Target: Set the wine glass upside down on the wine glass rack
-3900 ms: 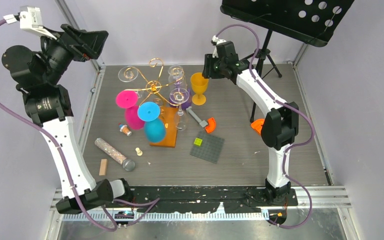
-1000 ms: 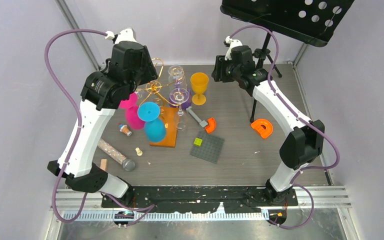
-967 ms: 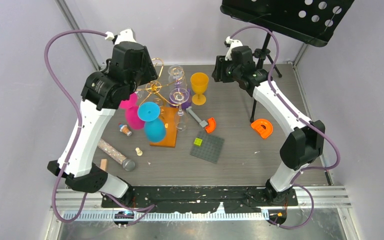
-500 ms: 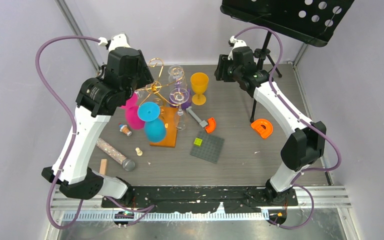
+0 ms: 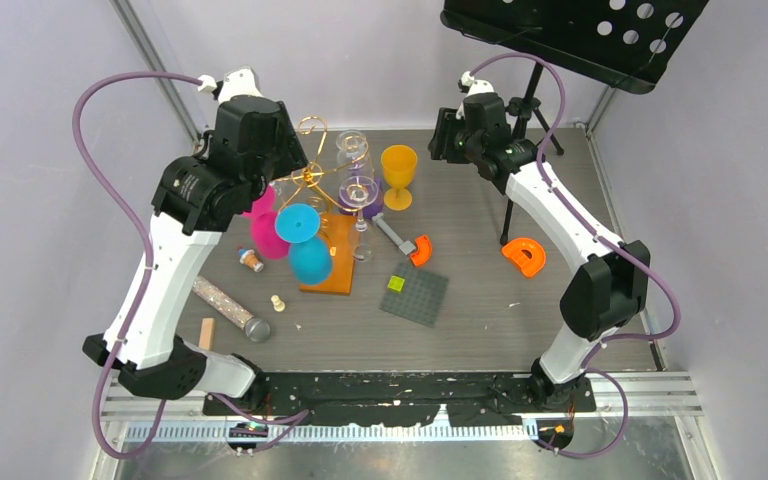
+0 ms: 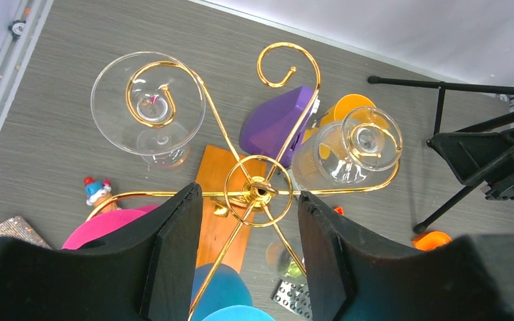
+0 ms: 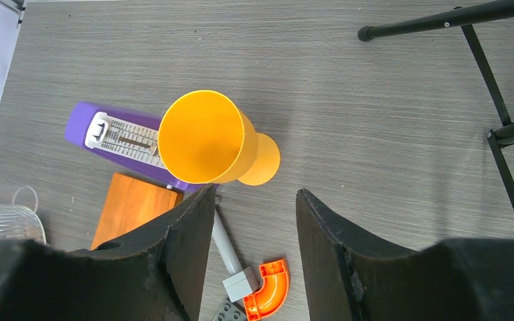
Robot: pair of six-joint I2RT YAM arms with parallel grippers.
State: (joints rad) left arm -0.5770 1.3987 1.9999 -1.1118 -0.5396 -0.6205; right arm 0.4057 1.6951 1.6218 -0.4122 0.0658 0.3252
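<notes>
The wine glass rack is gold wire on an orange base. Its hub shows in the left wrist view. Upside-down glasses hang on it: a pink one, a blue one and clear ones. An orange wine glass stands upright on the table right of the rack, also in the right wrist view. My left gripper is open and empty, above the rack's hub. My right gripper is open and empty, above and right of the orange glass.
A purple wedge-shaped box lies beside the orange glass. A grey bar with an orange curved piece, a grey baseplate, another orange piece, a glitter tube and a wood block lie about. The black music stand is at back right.
My left arm has swung in from the far left to over the rack, then eased slightly left. My right gripper has drawn back to the right of the orange glass.
</notes>
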